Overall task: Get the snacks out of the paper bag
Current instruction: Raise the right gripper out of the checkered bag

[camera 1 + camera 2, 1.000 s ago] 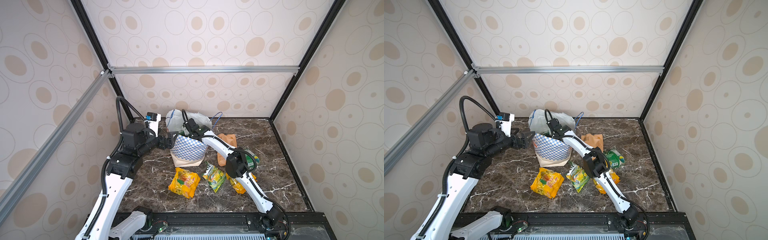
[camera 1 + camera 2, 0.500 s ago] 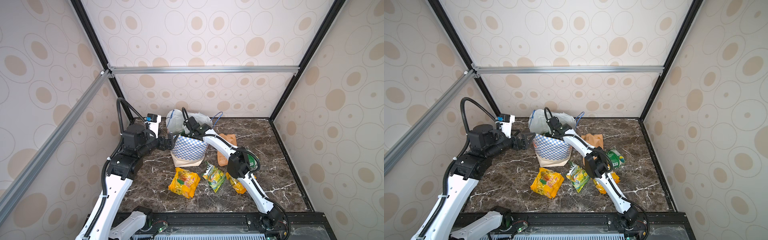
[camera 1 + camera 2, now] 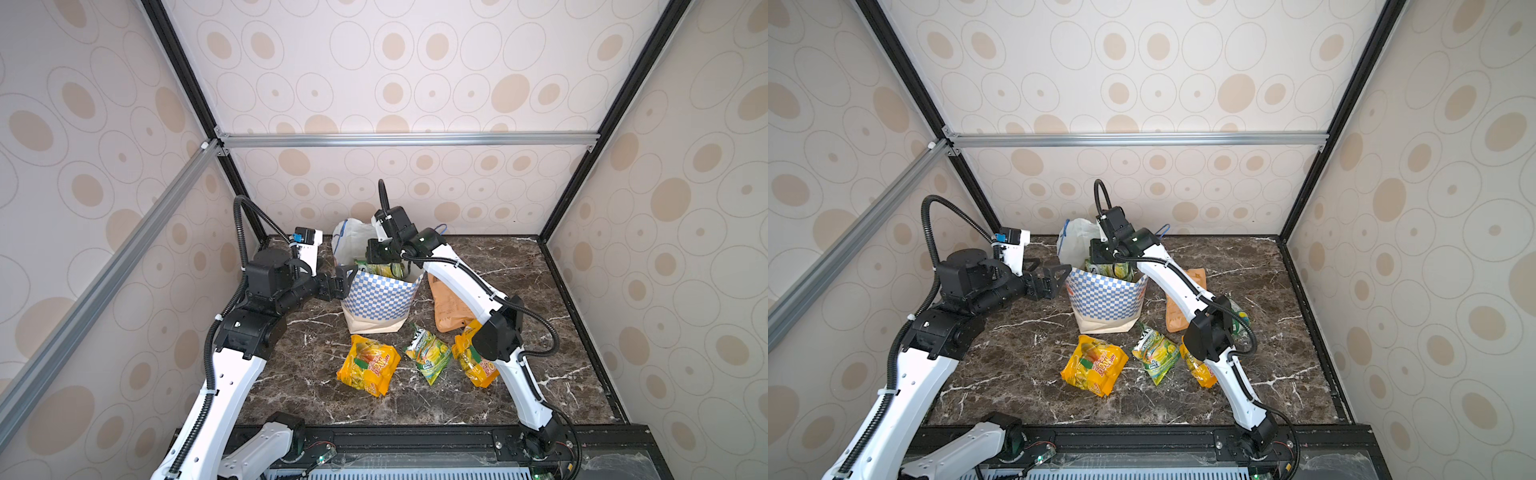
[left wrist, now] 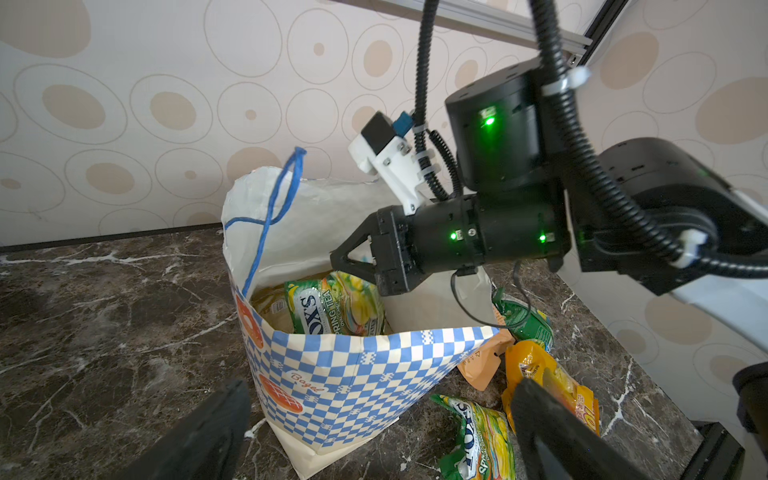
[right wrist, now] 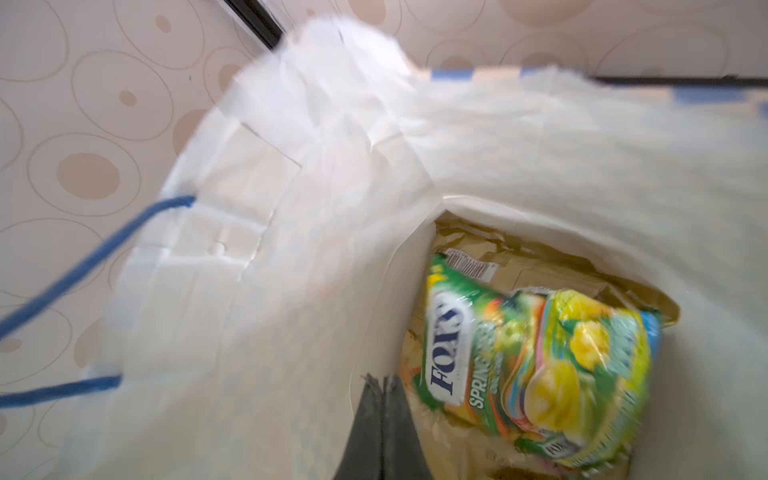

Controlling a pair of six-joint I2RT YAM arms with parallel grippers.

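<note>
- Reaching over the rim, the right gripper [image 5: 381,380] hangs inside the paper bag [image 3: 380,297], jaws pressed together, nothing visible between them.
- The bag stands upright at the back-middle of the bench [image 3: 540,332], long axis vertical, mouth gaping upward.
- Inside, a green-yellow packet [image 5: 532,365] sits just beside those closed tips, lying flat on top of the gold-brown foil bag [image 5: 478,245].
- Left gripper [image 3: 343,280] is spread wide at the bag's left edge, holding nothing.
- Out on the bench, the tan-orange pouch [image 3: 446,303] lies right of the bag, lengthwise front to back.
- In front of the bag there's a row: yellow-orange packet [image 3: 368,370], loose green-yellow packet [image 3: 428,353], and second yellow-orange packet [image 3: 473,365] partly under the right arm.
</note>
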